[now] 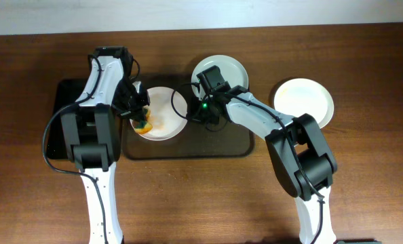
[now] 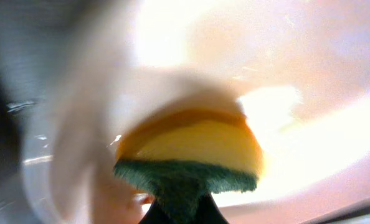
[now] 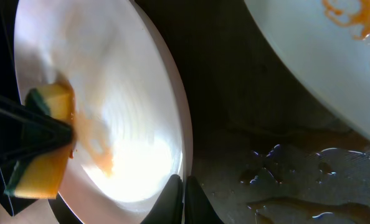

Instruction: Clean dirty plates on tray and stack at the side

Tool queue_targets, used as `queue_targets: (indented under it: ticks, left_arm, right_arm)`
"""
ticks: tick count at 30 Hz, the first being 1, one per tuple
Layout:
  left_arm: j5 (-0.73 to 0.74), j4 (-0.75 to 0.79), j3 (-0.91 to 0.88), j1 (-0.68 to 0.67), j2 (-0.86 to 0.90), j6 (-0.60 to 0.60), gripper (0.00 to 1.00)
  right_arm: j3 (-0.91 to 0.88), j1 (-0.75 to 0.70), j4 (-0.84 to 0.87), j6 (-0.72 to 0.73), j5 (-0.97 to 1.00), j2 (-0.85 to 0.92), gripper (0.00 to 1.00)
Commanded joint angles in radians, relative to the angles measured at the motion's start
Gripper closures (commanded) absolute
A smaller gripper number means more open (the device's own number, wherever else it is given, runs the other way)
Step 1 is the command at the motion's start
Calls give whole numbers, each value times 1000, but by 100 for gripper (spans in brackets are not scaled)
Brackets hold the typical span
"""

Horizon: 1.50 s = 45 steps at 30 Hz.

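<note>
Left end effector [image 1: 141, 119] grips sponge [image 2: 194, 149] on plate [image 1: 166, 108]; right end effector [image 3: 180, 190] pinches its rim. Hard scrubbing could slip the rim free.

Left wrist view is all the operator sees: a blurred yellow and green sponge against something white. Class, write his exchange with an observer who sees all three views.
Operator: What is the yellow and green sponge wiping?
Observer: A round white plate with orange smears, on the dark brown rectangular tray.
Operator: Is it held?
Observer: Yes, the right gripper pinches its rim between its fingers.
Operator: More dirty ones?
Observer: One, a second white plate with orange smears, at the tray's far edge.
</note>
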Motion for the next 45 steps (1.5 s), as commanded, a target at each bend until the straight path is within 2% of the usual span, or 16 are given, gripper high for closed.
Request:
queue_targets:
  ticks: [1, 4, 7, 11, 13, 16, 18, 19, 22, 24, 28, 31, 34, 38, 41, 45]
  left_arm:
    - [192, 63, -41, -4, 101, 203, 99]
    - [187, 32, 50, 7, 101, 183, 99]
    - [161, -83, 330, 30, 101, 168, 99]
    - [49, -174, 723, 55, 101, 70, 99]
    - [44, -204, 834, 56, 101, 67, 99]
    - [44, -217, 860, 56, 101, 68, 99]
    - [23, -217, 860, 56, 101, 68, 99]
    - [-7, -217, 860, 56, 101, 68, 99]
    - [-47, -217, 860, 56, 101, 68, 99]
    - [-47, -217, 856, 56, 101, 68, 99]
    - [-49, -217, 856, 56, 101, 68, 99]
    - [-49, -217, 856, 56, 101, 69, 99]
    - [-49, -217, 856, 56, 101, 69, 99]
    - [-50, -217, 856, 56, 101, 69, 99]
    - [-50, -217, 856, 56, 101, 69, 99]
    - [-49, -217, 856, 56, 101, 68, 99]
  right_arm:
    - [-7, -3, -14, -23, 14, 17, 96]
    - [-7, -3, -14, -29, 10, 17, 96]
    - [-7, -4, -14, -29, 10, 17, 96]
    - [-7, -5, -7, -33, 15, 17, 96]
    - [-7, -5, 20, -47, 18, 17, 83]
    - [-7, 6, 35, -47, 76, 20, 73]
    - [-8, 23, 43, -37, 95, 24, 73]
    - [-7, 42, 55, -28, 95, 31, 79]
    - [-8, 89, 72, -16, 117, 43, 86]
    - [-7, 99, 70, -13, 119, 43, 96]
    - [41, 58, -55, -47, 73, -7, 96]
    - [127, 60, -243, -197, 235, -142, 96]
    - [156, 82, -330, -226, 451, -258, 96]
    - [156, 146, -377, -247, 764, -347, 96]
    - [156, 254, -387, -280, 1095, -355, 96]
    - [156, 377, -378, -329, 1414, -355, 96]
